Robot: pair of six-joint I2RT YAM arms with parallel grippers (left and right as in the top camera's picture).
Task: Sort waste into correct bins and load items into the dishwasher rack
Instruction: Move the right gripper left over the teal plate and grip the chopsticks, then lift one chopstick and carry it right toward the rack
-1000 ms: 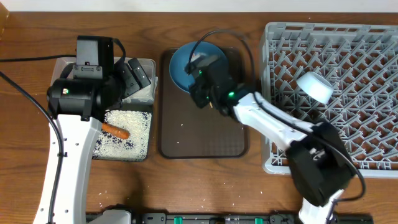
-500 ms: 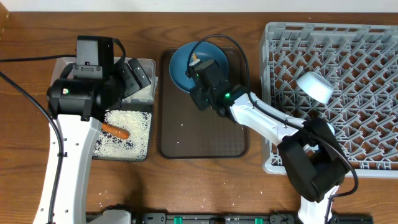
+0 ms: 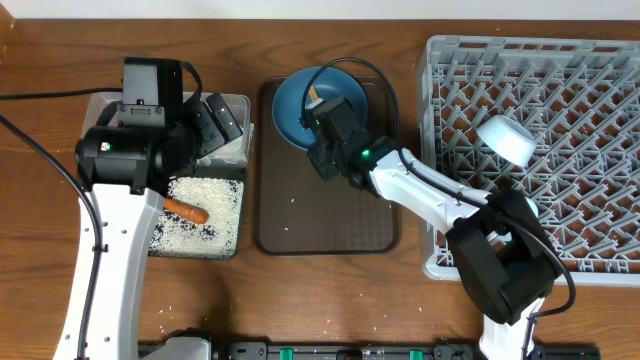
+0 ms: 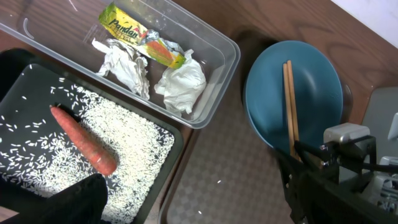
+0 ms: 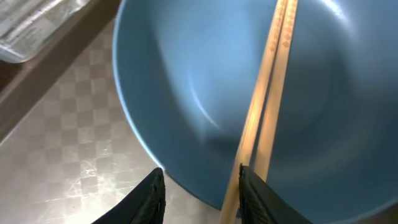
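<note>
At the left of the table, the left gripper is held wide open and empty above a clear tub. Inside the tub, a yellow-green wrapper, crumpled foil and crumpled white paper are seen lying close together. Just beside the tub sits a black tray. Its floor is strewn with rice grains, and an orange carrot is laid across them.

At the centre, a brown serving tray is set on the wooden table, with a blue plate resting at its far end. A pair of wooden chopsticks is laid side by side across the plate. The right gripper is lowered over the plate's near rim with its jaws parted to a narrow gap. The rim is framed between the two fingers. The near part of one chopstick shows between them and the other chopstick runs behind the right-hand finger, so whether they are touched cannot be told. Nothing is seen clamped between the jaws.

At the right, a large grey dishwasher rack fills the table's edge. A white bowl is propped among its pegs.
</note>
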